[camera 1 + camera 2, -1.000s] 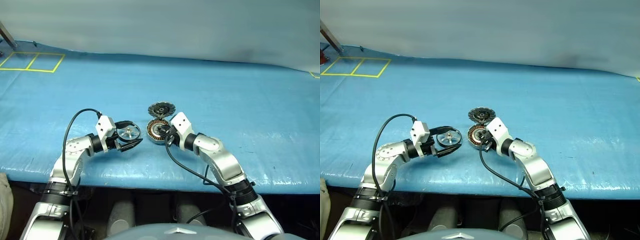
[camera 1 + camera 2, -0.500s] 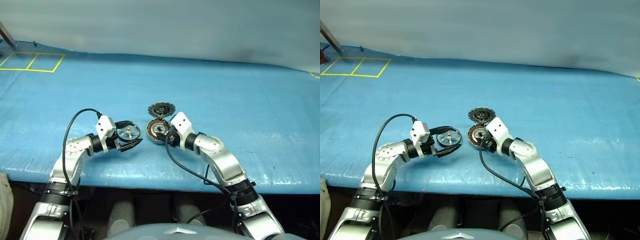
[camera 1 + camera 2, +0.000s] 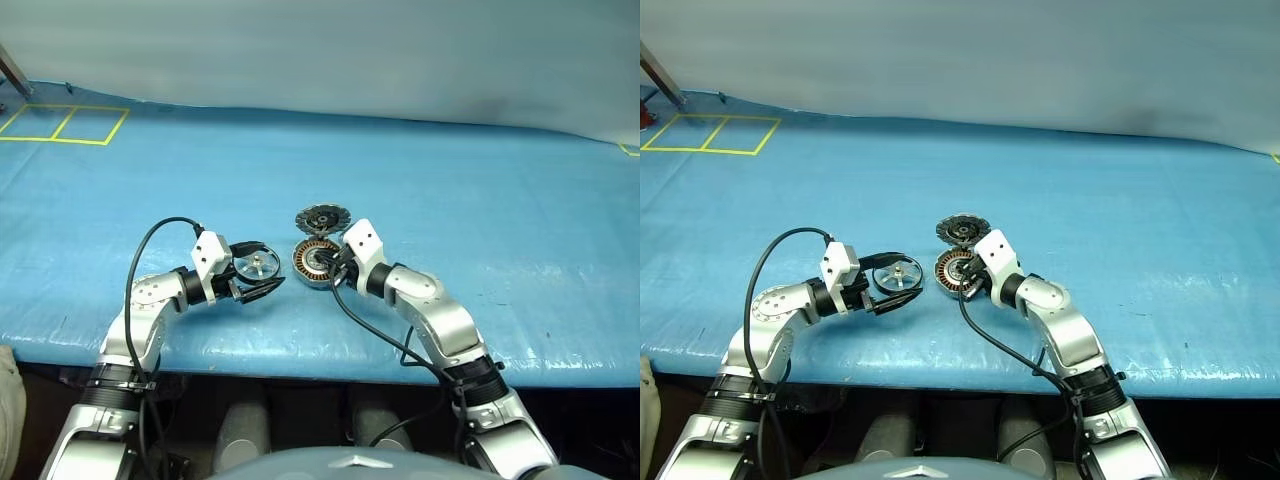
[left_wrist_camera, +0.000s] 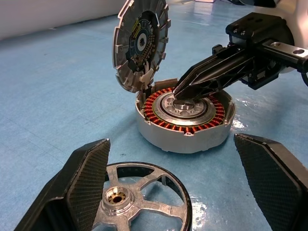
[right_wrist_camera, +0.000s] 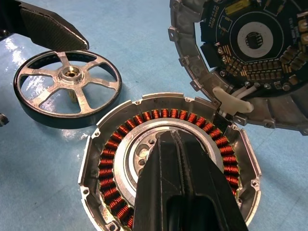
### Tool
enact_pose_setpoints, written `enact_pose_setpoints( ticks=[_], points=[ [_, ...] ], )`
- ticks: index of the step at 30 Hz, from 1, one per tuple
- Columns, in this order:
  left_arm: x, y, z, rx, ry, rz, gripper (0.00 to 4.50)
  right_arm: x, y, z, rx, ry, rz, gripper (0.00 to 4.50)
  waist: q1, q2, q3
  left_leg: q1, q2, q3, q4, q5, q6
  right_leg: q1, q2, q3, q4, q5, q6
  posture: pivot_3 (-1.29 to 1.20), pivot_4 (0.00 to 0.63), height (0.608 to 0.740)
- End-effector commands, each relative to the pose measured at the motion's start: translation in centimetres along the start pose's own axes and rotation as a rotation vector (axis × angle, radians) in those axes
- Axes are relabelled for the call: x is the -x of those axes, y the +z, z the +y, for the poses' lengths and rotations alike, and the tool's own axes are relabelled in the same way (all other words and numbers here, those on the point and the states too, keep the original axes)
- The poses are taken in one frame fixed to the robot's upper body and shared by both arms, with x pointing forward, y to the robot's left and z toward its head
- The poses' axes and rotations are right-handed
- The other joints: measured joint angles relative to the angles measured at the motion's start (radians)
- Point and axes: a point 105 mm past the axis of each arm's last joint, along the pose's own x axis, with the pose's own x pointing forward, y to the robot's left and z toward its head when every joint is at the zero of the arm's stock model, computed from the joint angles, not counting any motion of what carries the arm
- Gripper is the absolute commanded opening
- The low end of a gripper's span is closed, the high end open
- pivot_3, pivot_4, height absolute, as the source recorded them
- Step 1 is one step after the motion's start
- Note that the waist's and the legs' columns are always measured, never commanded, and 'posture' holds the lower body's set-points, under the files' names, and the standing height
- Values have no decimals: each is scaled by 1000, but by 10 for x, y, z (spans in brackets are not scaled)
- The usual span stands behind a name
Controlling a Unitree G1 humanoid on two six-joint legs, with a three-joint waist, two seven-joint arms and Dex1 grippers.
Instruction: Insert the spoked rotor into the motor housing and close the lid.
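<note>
One rotor (image 4: 139,202), one housing (image 4: 185,118), one lid (image 4: 139,43) (hinged up). Left gripper (image 3: 262,274) spread around rotor; right gripper (image 4: 185,89) pinched together over housing's hub.

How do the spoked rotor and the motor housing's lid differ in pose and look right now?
The spoked rotor lies flat on the blue table cover; the lid stands tilted up at the motor housing's rim. The rotor is open between its silver spokes, with a dark rim; the lid is solid, showing a dark circuit-board face inside a finned edge. Both are round and about as wide as the housing.
</note>
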Motion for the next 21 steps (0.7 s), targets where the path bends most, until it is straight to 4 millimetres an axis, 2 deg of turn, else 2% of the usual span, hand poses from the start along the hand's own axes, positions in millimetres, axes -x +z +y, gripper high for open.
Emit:
enact_pose_setpoints(
  ticks=[1, 8, 21],
  points=[
    [3, 9, 5, -47, 18, -20, 4500, -3, 11, 1, 28, 7, -40, 26, 0, 0, 0, 0, 0, 0, 0, 0, 0, 0, 0, 0, 0, 0, 0, 0, 150, 740],
    [4, 9, 5, -46, 24, -17, 4500, -2, 9, 5, 30, 19, -33, 26, -1, 0, 0, 0, 0, 0, 0, 0, 0, 0, 0, 0, 0, 0, 0, 0, 150, 740],
    [4, 8, 7, -49, 34, -18, 4500, -3, -20, 5, 105, 15, 101, 26, -5, 0, 0, 1, 0, 0, 0, 0, 0, 1, 0, 0, 0, 0, 0, 0, 150, 740]
  ],
)
